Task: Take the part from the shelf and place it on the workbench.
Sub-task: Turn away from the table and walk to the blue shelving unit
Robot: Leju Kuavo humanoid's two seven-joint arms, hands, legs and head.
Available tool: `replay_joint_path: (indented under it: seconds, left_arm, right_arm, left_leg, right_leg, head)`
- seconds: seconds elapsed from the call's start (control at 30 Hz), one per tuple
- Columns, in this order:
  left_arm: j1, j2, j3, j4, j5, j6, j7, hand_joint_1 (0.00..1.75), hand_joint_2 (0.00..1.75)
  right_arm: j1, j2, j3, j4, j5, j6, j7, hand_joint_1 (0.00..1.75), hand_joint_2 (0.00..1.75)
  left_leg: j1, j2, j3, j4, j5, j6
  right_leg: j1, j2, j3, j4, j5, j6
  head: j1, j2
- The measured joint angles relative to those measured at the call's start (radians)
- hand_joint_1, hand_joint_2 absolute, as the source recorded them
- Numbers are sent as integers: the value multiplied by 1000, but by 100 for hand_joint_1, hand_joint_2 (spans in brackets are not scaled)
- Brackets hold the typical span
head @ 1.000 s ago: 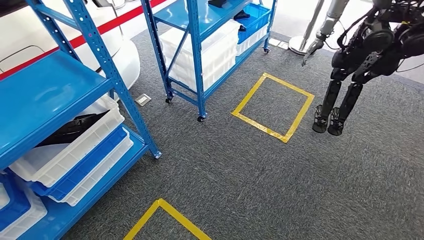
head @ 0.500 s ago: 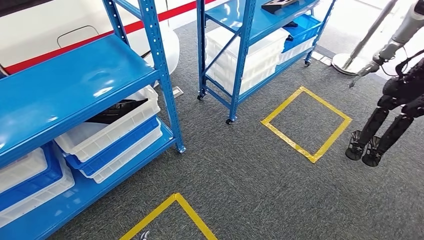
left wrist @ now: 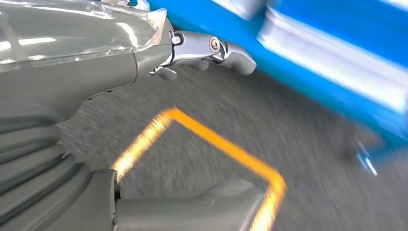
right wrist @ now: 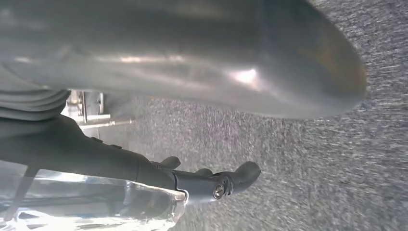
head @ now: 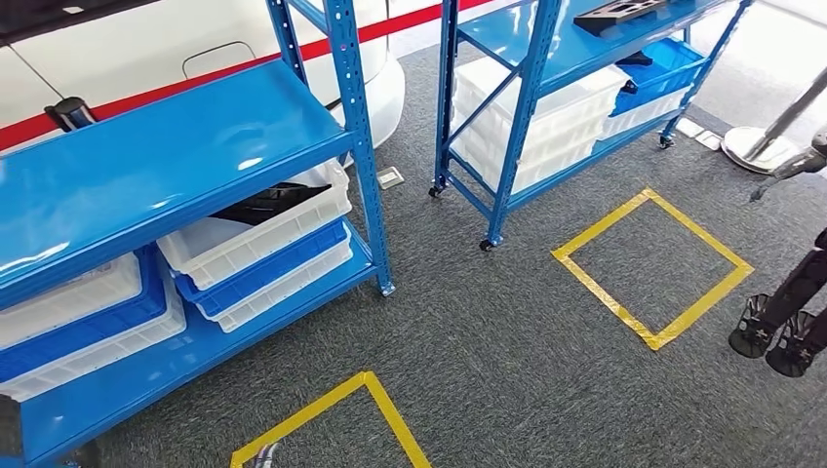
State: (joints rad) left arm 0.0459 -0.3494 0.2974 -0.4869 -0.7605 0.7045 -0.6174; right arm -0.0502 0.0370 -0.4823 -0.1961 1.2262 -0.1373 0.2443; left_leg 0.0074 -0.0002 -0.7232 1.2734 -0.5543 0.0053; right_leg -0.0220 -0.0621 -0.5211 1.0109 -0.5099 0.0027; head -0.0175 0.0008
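Note:
A black part (head: 268, 203) lies in a white bin (head: 255, 229) on the near blue shelf (head: 166, 161), under its top board. Another black part (head: 619, 12) sits on top of the far blue shelf (head: 575, 44). My left hand (left wrist: 120, 62) hangs over grey carpet and a yellow tape corner (left wrist: 269, 180); its fingers (left wrist: 211, 47) and thumb (left wrist: 192, 211) are apart and hold nothing. My right hand (right wrist: 144, 168) hangs over bare carpet, its dark fingers (right wrist: 226, 182) loosely extended and empty.
White and blue bins (head: 88, 317) fill the near shelf's lower level. Two yellow tape squares (head: 651, 255) mark the carpet. Another robot's legs (head: 780, 322) stand at the right edge. A white car body (head: 195, 49) is behind the shelves.
The whole picture has shifted: my view has turned left, so the shelves and tape squares sit further right and the near shelf shows more. Nothing on the shelves has moved.

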Motion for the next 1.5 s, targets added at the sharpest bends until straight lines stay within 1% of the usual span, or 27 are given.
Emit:
replay_joint_path:
  seconds: [0.03,0.1,0.17,0.23,0.27,0.33,0.4,0.47,0.5,0.57,0.6,0.67,0.73,0.77,0.83,0.87,0.93,1.0,1.07,1.13,1.17,1.23,1.27,1.33,1.37,1.43,1.5]
  left_arm:
    - [11,1,9,-22,4,0,1,0,0]
    - [27,1,7,-65,12,0,21,0,0]
    - [38,-2,-9,-108,16,0,42,0,0]
    - [46,-4,-21,-135,18,0,38,0,0]
    - [51,-6,-23,-140,18,0,32,0,0]
    - [57,-10,-25,-145,16,0,20,0,0]
    - [60,-13,-30,-148,12,0,14,0,0]
    - [62,-15,-36,-149,8,-1,8,0,0]
    - [65,-15,-38,-150,7,-1,5,0,0]
    - [68,-15,-43,-151,6,-1,-2,0,0]
    - [69,-15,-46,-152,6,-1,-3,0,0]
    - [70,-16,-48,-155,6,-1,-4,0,0]
    - [72,-16,-49,-158,6,-1,-5,0,0]
    - [74,-16,-49,-159,6,0,-5,0,0]
    - [75,-16,-49,-161,6,0,-5,0,0]
    - [75,-16,-49,-162,6,0,-5,0,0]
    - [75,-16,-50,-164,5,0,-5,0,0]
    - [79,-16,-51,-167,4,0,-6,0,87]
    - [81,-16,-54,-172,1,0,-7,0,175]
    - [78,-16,-63,-179,-2,0,-10,0,175]
    - [76,-17,-68,-181,-2,0,-12,0,175]
    - [76,-18,-78,-183,-2,0,-17,0,175]
    - [79,-18,-82,-183,-1,0,-19,0,175]
    - [80,-19,-91,-183,-1,0,-22,0,175]
    - [80,-19,-95,-183,-1,0,-22,0,175]
    - [78,-20,-99,-183,-3,-1,-21,0,87]
    - [81,-21,-99,-184,-5,-1,-20,0,0]
  right_arm:
    - [-1,0,-1,0,2,0,0,0,0]
    - [-2,1,-2,0,8,0,-4,0,0]
    - [-2,0,-2,0,18,0,-10,0,0]
    - [-5,-2,-1,0,29,0,-13,0,0]
    - [-8,-3,-1,0,33,0,-14,0,0]
    - [-12,-3,-1,-1,40,0,-19,0,0]
    - [-9,-5,-1,-1,44,1,-24,0,0]
    - [-5,-9,-1,-1,49,3,-26,0,0]
    - [-5,-10,-1,-1,53,3,-27,0,0]
    - [-6,-12,-1,0,56,3,-29,0,0]
    - [-7,-13,-1,0,57,4,-30,0,0]
    - [-10,-14,-1,0,58,4,-31,0,0]
    - [-14,-14,-1,0,58,4,-31,0,0]
    - [-16,-14,-1,0,58,4,-31,0,0]
    - [-15,-13,-1,0,58,4,-31,0,0]
    - [-13,-14,-1,0,59,4,-31,0,0]
    - [-8,-14,-1,0,59,4,-31,0,0]
    - [-7,-14,-1,0,60,4,-33,0,0]
    - [-9,-14,-1,0,64,4,-35,0,0]
    - [-9,-14,-1,0,68,5,-37,0,0]
    - [-9,-13,-1,0,69,5,-38,0,0]
    - [-13,-13,-1,0,71,5,-39,0,0]
    - [-16,-13,-1,0,72,5,-40,0,0]
    - [-18,-11,0,0,72,6,-42,0,0]
    - [-16,-11,0,0,73,7,-43,0,0]
    - [-10,-10,0,0,73,10,-43,0,0]
    - [-7,-10,0,0,73,11,-42,0,0]
  left_leg:
    - [0,11,29,-57,33,4]
    - [-6,65,99,-187,80,16]
    - [-14,92,129,-244,89,25]
    - [-17,61,132,-251,92,33]
    - [-17,48,137,-259,98,38]
    - [-11,20,144,-275,111,50]
    - [-8,-10,142,-277,116,57]
    - [-8,-46,141,-276,117,57]
    - [-7,-63,141,-274,117,56]
    - [-5,-92,140,-269,116,51]
    - [-6,-105,139,-264,114,45]
    - [-9,-122,135,-258,111,34]
    - [-9,-134,130,-259,112,24]
    - [-8,-126,126,-253,109,19]
    - [-6,-77,98,-195,72,10]
    - [-5,-44,71,-139,41,6]
    - [-1,-13,8,-13,-13,-2]
    - [3,-3,-8,15,-5,-6]
    - [5,26,51,-92,53,-3]
    - [0,71,116,-208,88,3]
    - [-3,84,131,-235,90,8]
    - [-11,64,131,-244,89,21]
    - [-11,52,134,-250,93,28]
    - [-7,25,140,-264,104,43]
    - [-4,12,142,-267,108,48]
    - [-5,-20,140,-268,110,53]
    - [-5,-55,140,-267,110,53]
  right_leg:
    - [0,-11,3,0,-2,0]
    - [6,-32,9,0,-9,6]
    - [12,-54,16,-3,-16,16]
    - [17,-79,25,-8,-21,26]
    - [16,-74,28,-3,-26,32]
    - [14,-20,3,59,-62,34]
    - [8,39,-54,180,-115,30]
    - [4,55,-92,247,-128,38]
    - [1,58,-87,227,-110,49]
    - [-9,79,-38,105,-49,69]
    - [-10,94,-15,46,-25,71]
    - [-8,111,3,-5,-7,59]
    - [-6,97,6,-4,-3,41]
    - [-7,89,9,-6,-1,34]
    - [-12,67,13,-8,3,18]
    - [-9,54,13,-8,3,12]
    - [-5,26,12,-8,0,5]
    - [-4,-1,12,-8,-3,3]
    - [-4,-26,15,-8,-8,6]
    - [2,-48,20,-8,-17,15]
    - [7,-59,24,-8,-21,22]
    - [11,-82,36,-14,-25,35]
    - [10,-79,41,-13,-28,40]
    - [7,-31,33,25,-55,43]
    - [3,7,8,76,-82,39]
    - [2,47,-59,206,-136,33]
    - [2,56,-97,257,-138,43]
  head:
    - [-1,0]
    - [-1,0]
    - [2,0]
    - [3,0]
    - [3,0]
    - [6,0]
    - [10,0]
    - [11,0]
    - [11,0]
    - [11,0]
    - [13,0]
    - [15,0]
    - [13,0]
    - [13,0]
    - [6,0]
    - [2,0]
    - [-2,0]
    - [-3,0]
    - [-3,0]
    - [-2,0]
    - [0,0]
    - [5,0]
    - [5,0]
    - [7,0]
    - [8,0]
    - [11,0]
    - [12,0]
